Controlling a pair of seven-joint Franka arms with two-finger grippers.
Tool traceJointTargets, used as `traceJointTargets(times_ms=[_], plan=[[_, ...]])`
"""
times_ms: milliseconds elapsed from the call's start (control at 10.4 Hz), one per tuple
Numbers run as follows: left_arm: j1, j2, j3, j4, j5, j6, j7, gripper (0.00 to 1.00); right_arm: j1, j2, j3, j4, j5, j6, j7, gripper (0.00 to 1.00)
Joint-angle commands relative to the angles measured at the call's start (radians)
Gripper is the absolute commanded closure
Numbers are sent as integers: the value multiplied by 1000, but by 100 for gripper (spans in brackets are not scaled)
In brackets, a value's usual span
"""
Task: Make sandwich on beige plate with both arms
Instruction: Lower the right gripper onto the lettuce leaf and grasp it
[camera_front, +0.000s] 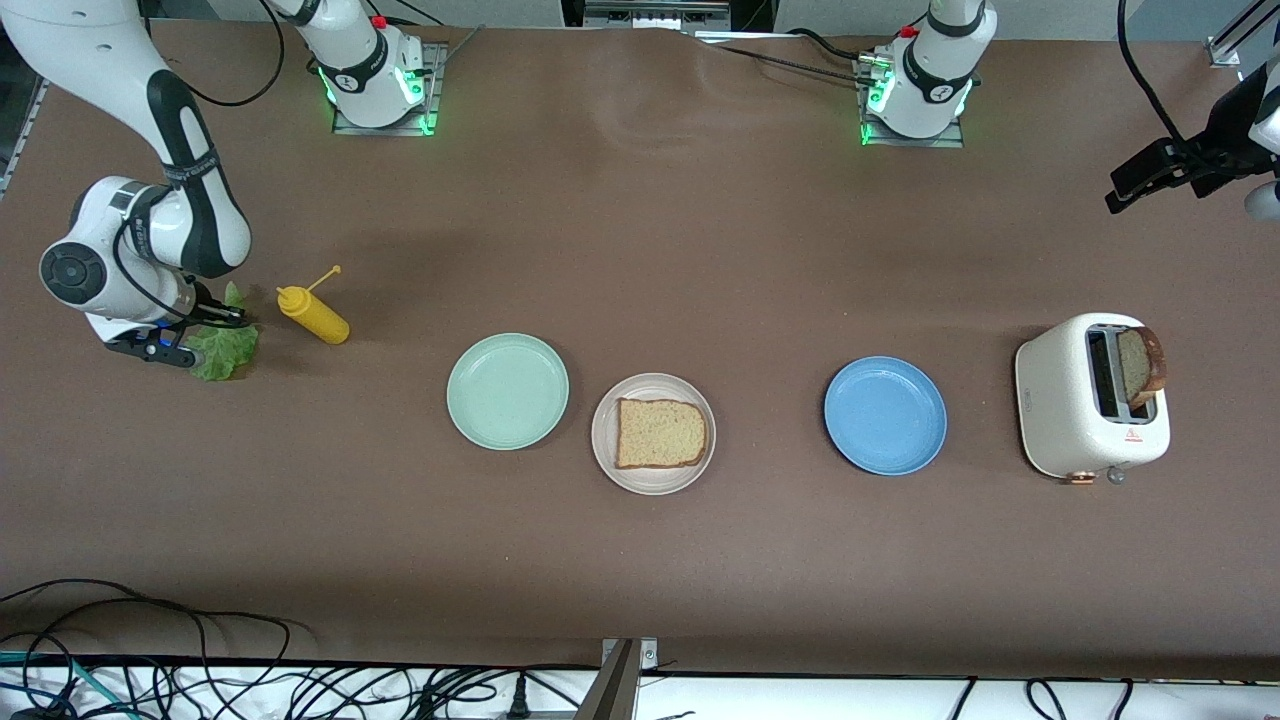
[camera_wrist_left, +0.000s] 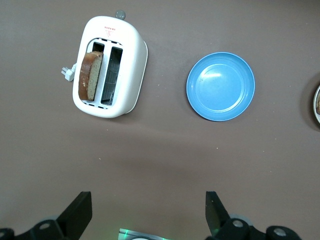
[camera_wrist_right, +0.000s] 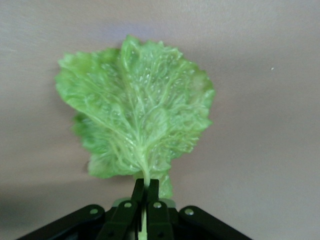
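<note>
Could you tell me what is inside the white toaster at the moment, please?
One brown-crusted bread slice stands in one slot of the toaster, sticking up above the top. The other slot looks empty. The slice's lower part is hidden inside the slot.

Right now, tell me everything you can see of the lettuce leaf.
The lettuce leaf is one ruffled, bright green piece with pale veins fanning out from a lighter stem, and it looks glossy and bumpy. It is held just over the brown table at the right arm's end, beside the yellow squeeze bottle. The right gripper is shut on its stem end. Nothing else touches it.
</note>
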Motion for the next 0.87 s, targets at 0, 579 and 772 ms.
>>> traceJointTargets(times_ms=[0,579,772], plan=[[8,-3,-2,0,-19,-9,-7,0,5,-77,36,110,16,-216,-17,100],[8,-3,-2,0,-18,-9,-5,0,20,-68,200,592,63,-693,6,100],[8,-3,-2,0,-19,-9,-5,0,23,-68,260,664,88,-716,65,100]])
